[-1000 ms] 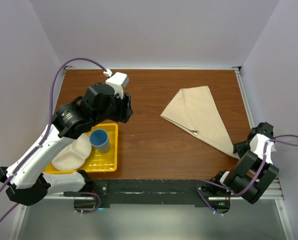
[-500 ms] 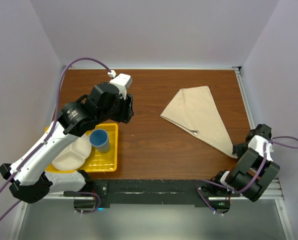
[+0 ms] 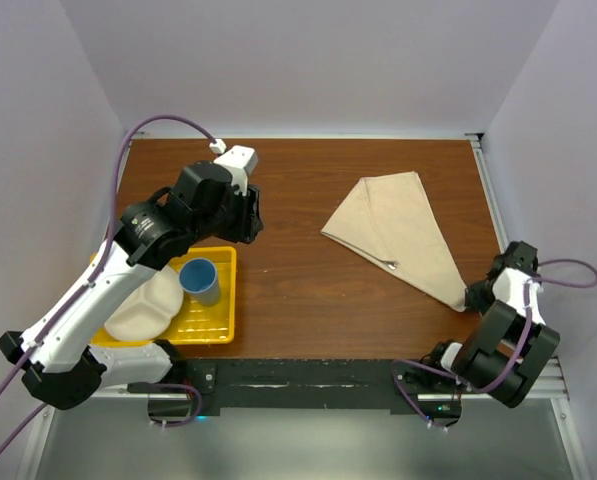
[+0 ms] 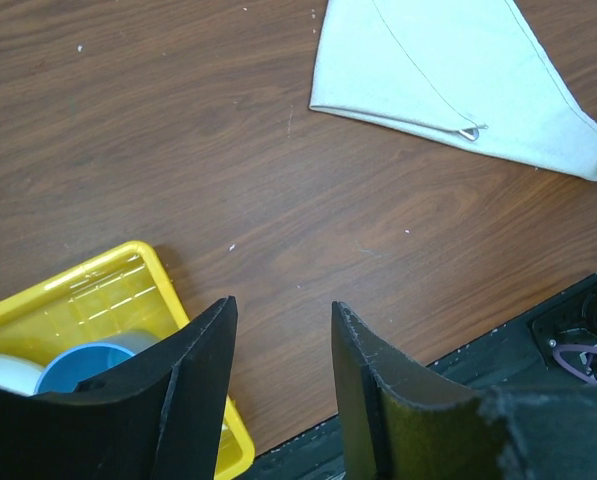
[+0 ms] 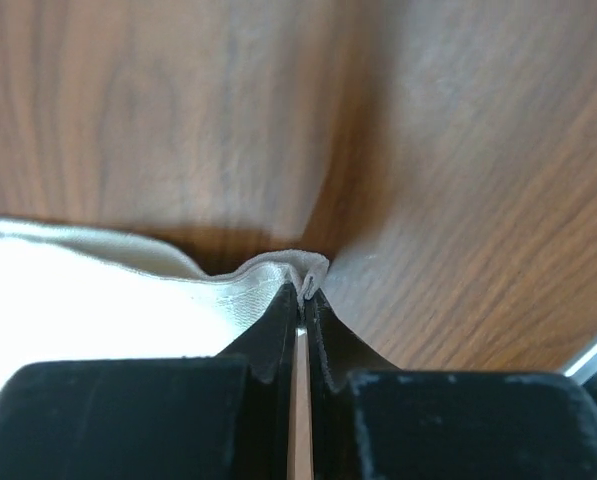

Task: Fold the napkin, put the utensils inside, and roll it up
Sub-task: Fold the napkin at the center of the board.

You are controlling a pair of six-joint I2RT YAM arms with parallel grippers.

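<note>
The beige napkin (image 3: 398, 230) lies folded into a long triangle on the right half of the table, and shows in the left wrist view (image 4: 458, 60) too. Its near-right corner is pinched and bunched up between the jaws of my right gripper (image 3: 473, 293), which is shut on it (image 5: 305, 285). A small loop-like bit (image 3: 389, 264) sticks out at the fold's edge. It is the metal end of a utensil. My left gripper (image 4: 283, 305) hangs open above bare wood beside the tray, holding nothing.
A yellow tray (image 3: 228, 300) at the near left holds a blue cup (image 3: 200, 281) and a white divided plate (image 3: 143, 310). The table's right edge (image 3: 498, 230) runs close to my right gripper. The black base rail (image 3: 308, 375) lines the near edge.
My right gripper has closed on the napkin's near-right corner after reaching in slightly. The left arm shifted a little above the tray's far side, its jaws narrowing slightly.
</note>
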